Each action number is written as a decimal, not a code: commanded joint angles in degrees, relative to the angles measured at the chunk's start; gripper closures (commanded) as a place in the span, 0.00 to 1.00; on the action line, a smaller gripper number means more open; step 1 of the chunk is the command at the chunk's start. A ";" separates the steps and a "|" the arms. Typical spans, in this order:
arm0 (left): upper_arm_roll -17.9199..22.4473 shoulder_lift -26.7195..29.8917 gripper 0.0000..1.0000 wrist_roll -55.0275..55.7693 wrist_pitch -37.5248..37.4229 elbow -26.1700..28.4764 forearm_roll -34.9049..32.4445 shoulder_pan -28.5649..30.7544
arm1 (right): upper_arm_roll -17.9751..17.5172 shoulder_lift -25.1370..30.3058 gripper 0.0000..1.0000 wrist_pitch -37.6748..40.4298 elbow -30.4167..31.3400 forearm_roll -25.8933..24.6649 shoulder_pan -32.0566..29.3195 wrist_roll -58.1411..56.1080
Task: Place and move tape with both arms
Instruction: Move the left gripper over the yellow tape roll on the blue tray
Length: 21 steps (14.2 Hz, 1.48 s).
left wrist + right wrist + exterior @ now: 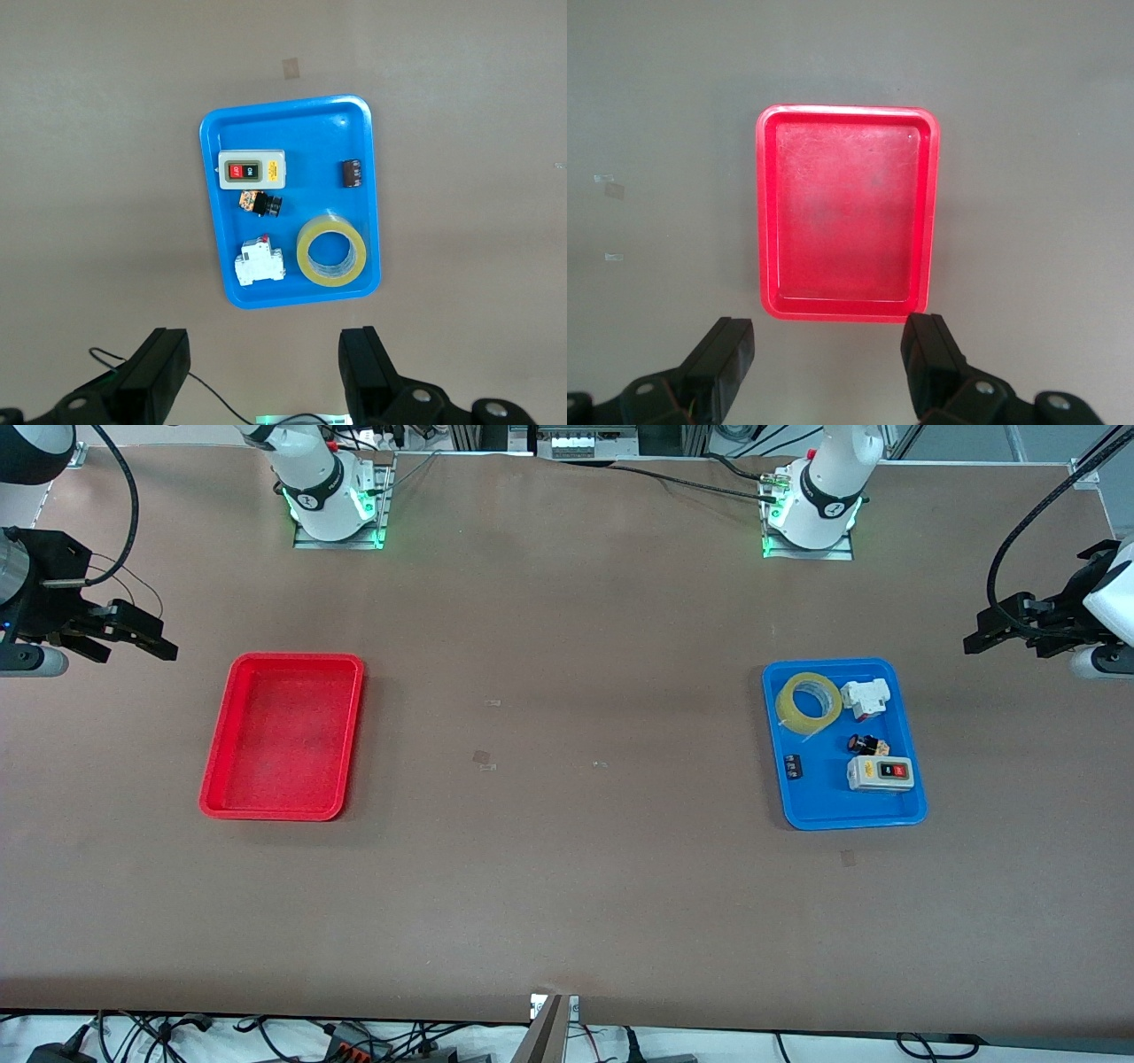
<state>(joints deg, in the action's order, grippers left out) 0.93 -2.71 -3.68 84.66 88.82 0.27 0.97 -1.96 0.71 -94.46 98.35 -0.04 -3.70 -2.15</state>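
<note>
The tape (pixel 784 707), a yellowish translucent ring, lies flat in the blue tray (pixel 833 662) toward the left arm's end of the table, in the tray corner farthest from the front camera. It also shows in the left wrist view (pixel 331 226), inside the blue tray (pixel 283 113). My left gripper (pixel 983 631) hangs open and empty in the air beside that tray, off its outer side (pixel 264 341). My right gripper (pixel 146 638) hangs open and empty beside the empty red tray (pixel 283 735), which fills the right wrist view (pixel 846 221) in front of the gripper (pixel 829 328).
In the blue tray also lie a white breaker block (pixel 866 697) beside the tape, a small black and red push button (pixel 866 744), a grey switch box (pixel 879 773) and a small black part (pixel 794 766). Small tape marks (pixel 483 758) dot the brown table's middle.
</note>
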 commanded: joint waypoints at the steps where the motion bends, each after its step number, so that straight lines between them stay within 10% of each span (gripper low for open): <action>1: -0.14 0.34 0.00 0.42 -0.29 0.04 -1.41 0.00 | -0.76 1.83 0.00 1.03 0.26 -0.13 -0.52 -0.48; 9: -0.84 1.30 0.00 0.16 8.48 13.28 -1.32 0.08 | -0.85 1.84 0.00 1.12 0.18 -0.39 -0.35 -0.66; 21: -2.16 -0.18 0.00 -0.10 49.08 46.34 -1.32 -0.27 | -0.85 1.57 0.00 1.03 0.00 -0.31 -0.43 -0.48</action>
<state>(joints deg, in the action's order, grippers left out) -0.96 -3.15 -3.70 128.56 130.98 0.26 0.72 -2.19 1.53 -94.20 98.34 -0.06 -3.65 -2.22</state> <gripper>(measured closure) 0.000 0.000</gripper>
